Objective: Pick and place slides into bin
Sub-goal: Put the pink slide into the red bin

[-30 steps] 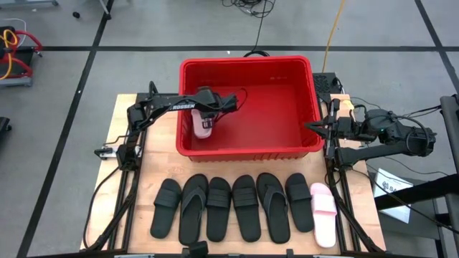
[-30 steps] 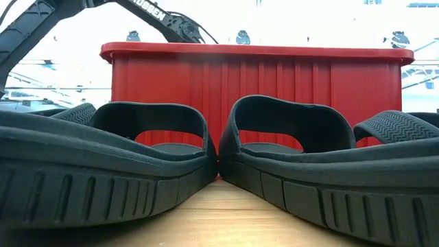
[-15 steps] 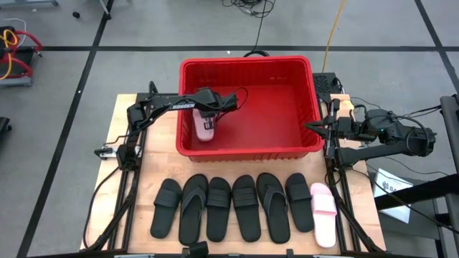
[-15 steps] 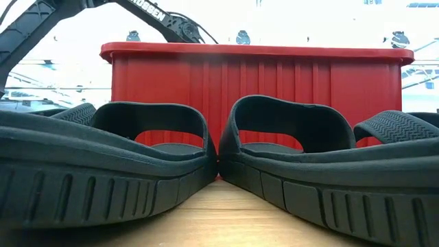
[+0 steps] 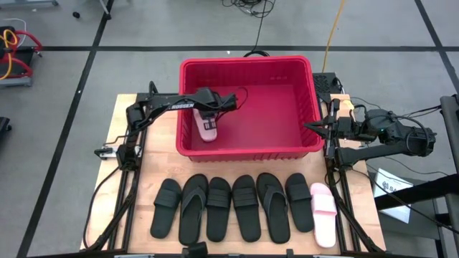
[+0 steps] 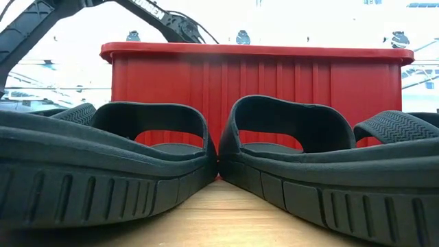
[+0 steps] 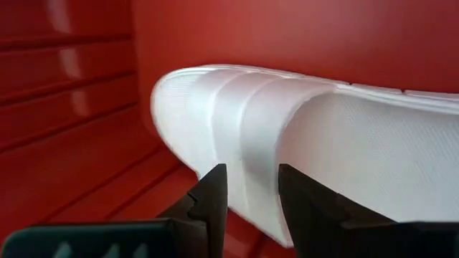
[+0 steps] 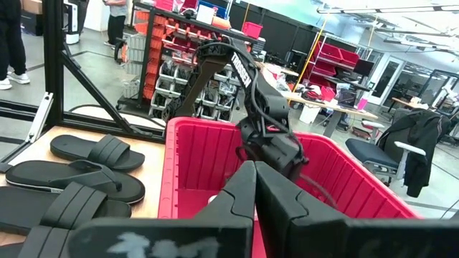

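Observation:
The red bin (image 5: 247,64) stands at the table's far middle. Inside it, near its left wall, lies one pale pink slide (image 5: 207,130). My left gripper (image 5: 209,119) reaches down over that slide and is open. In the left wrist view its fingers (image 7: 212,195) stand on either side of the slide's wide strap (image 7: 247,143). Six black slides (image 5: 229,208) and a second pale pink slide (image 5: 323,213) lie in a row, soles down, along the table's near side. My right gripper (image 5: 310,127) is shut and waits by the bin's right wall. My left gripper comes at the pink slide from above, with the strap's edge (image 7: 251,204) between its open fingers. I cannot tell whether either finger touches the strap. The slide lies low in the bin, tilted, beside the ribbed left wall (image 7: 64,86).
In the low view two black slides (image 6: 137,151) fill the foreground in front of the bin's near wall (image 6: 274,75). Most of the bin's floor (image 5: 272,115) to the right of the pink slide is bare. Bare wood shows left and right of the row of slides.
The pale pink slide under my left gripper has shifted a little toward the bin's right and near side, and now sits lower in the bin. My left arm has stayed over it.

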Action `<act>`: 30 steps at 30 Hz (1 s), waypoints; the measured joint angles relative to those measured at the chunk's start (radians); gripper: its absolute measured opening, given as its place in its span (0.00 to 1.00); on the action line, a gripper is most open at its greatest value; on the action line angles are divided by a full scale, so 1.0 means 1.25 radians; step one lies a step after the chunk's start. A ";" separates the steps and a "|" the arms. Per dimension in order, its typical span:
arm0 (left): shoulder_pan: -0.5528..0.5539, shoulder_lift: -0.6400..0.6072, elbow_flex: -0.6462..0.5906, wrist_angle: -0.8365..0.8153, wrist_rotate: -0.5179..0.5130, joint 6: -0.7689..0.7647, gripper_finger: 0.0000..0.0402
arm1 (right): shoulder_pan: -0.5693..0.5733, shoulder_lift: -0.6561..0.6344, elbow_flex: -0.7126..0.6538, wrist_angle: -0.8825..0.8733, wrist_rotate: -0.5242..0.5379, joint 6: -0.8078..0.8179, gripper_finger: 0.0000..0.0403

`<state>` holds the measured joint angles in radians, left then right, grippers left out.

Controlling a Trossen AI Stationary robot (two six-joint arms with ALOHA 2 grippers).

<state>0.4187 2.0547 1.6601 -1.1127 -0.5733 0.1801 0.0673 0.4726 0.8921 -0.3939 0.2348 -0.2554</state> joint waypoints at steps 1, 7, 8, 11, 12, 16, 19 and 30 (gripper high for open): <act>0.000 -0.010 0.004 -0.003 0.001 -0.005 0.31 | 0.000 0.000 0.000 0.000 0.000 0.000 0.00; 0.000 -0.097 0.023 -0.006 0.007 -0.085 0.31 | 0.000 0.000 -0.001 0.012 0.011 -0.004 0.00; -0.001 -0.116 0.024 -0.004 0.013 -0.097 0.31 | 0.000 0.000 -0.001 0.021 0.024 -0.010 0.00; -0.008 -0.180 0.024 -0.005 0.035 -0.133 0.31 | 0.000 0.000 -0.001 0.044 0.046 -0.026 0.00; -0.012 -0.204 0.024 -0.005 0.038 -0.141 0.31 | 0.000 0.000 -0.001 0.052 0.046 -0.032 0.00; -0.037 -0.301 0.024 -0.010 0.040 -0.183 0.31 | 0.000 0.000 -0.001 0.061 0.046 -0.038 0.00; -0.065 -0.378 0.024 -0.010 0.040 -0.227 0.31 | 0.000 0.003 0.018 0.049 0.067 -0.038 0.00; -0.197 -0.580 0.025 -0.013 0.032 -0.351 0.31 | 0.000 0.136 0.274 -0.233 0.038 -0.011 0.00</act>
<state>0.1726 1.3300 1.6913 -1.1294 -0.5327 -0.2588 0.0673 0.6423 1.2342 -0.6850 0.2826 -0.2696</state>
